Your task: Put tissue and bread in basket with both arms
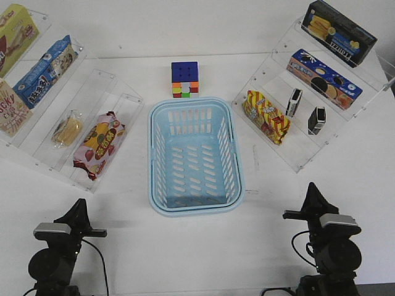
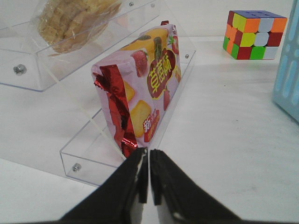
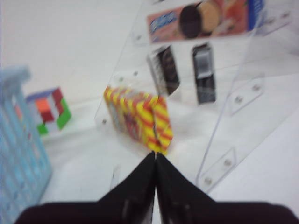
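The light blue basket [image 1: 150,154] stands empty at the table's middle; its edge shows in the left wrist view [image 2: 288,70] and the right wrist view [image 3: 18,140]. The bread [image 1: 66,129], a golden loaf in clear wrap, lies on the left clear shelf [image 2: 74,21]. Two small black tissue packs [image 1: 294,102] [image 1: 316,120] stand on the right shelf [image 3: 164,70] [image 3: 204,72]. My left gripper [image 1: 81,203] [image 2: 149,154] is shut and empty, near the table's front left. My right gripper [image 1: 313,188] [image 3: 155,156] is shut and empty, at the front right.
A red-pink fruit-printed packet [image 1: 99,145] [image 2: 140,93] lies beside the bread, just ahead of my left gripper. A yellow-red striped packet [image 1: 266,116] [image 3: 140,116] lies ahead of my right gripper. A colourful cube [image 1: 185,79] stands behind the basket. Snack boxes fill both shelves' upper tiers.
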You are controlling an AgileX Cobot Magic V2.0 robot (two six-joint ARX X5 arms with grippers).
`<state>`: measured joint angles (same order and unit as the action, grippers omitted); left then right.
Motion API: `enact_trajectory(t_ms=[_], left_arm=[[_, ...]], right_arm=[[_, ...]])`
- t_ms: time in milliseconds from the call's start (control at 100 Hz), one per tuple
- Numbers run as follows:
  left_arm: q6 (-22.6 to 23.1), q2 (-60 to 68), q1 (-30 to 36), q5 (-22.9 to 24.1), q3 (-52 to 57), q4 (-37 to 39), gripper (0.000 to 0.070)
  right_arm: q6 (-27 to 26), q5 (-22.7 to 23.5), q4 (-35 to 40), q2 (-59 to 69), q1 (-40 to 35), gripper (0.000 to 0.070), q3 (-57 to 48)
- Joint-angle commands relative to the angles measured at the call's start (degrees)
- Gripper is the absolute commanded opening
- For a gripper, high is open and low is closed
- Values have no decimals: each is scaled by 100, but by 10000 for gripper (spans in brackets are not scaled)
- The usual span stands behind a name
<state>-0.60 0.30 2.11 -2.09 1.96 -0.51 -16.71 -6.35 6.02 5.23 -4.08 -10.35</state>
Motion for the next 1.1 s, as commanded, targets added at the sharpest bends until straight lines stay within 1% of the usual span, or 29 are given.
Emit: enact_trajectory(t_ms=[0,70,130,170,200,250,270,290,310,430,540,720,860,1040,1090], left_arm=[[7,-11,-7,-31,-107,61,1],[7,-11,-7,-31,-107,61,1],[7,-11,-7,-31,-107,61,1],[7,-11,-7,-31,-107,59,1],[9,-11,-7,-31,-107,61,1],[7,-11,-7,-31,-107,61,1],[7,-11,-7,-31,-107,61,1],[9,-11,-7,-31,-107,59,1],[7,-11,-7,-33,-107,61,1],[7,-11,-7,-31,-107,61,1],[7,-11,-7,-31,-107,61,1],[9,-11,-7,-31,-107,61,1],[7,-11,-7,-31,-107,61,1],[7,-11,-7,-31,-107,61,1],[7,-11,-7,-31,-107,59,1]], right_arm=[[-214,-179,258,514,-2,1,-612],[-168,-319,560,1252,-2,0,-1211],[39,-313,686,1932,-2,3,-1700],[210,-278,741,2369,-2,35,-2022],[339,-264,778,2684,-2,112,-2260],[509,-278,828,3200,-2,303,-2634],[551,-297,841,3401,0,367,-2771],[577,-317,863,3604,4,412,-2916],[599,-323,887,3801,7,428,-3056],[839,-321,986,4931,166,428,-3858],[942,-315,1121,5831,431,428,-4566],[1123,-262,1469,6999,769,428,-5567],[1246,-208,1379,7630,905,428,-5928],[1220,-260,1091,8144,986,424,-5952],[1209,-262,1008,8264,1005,400,-5952]])
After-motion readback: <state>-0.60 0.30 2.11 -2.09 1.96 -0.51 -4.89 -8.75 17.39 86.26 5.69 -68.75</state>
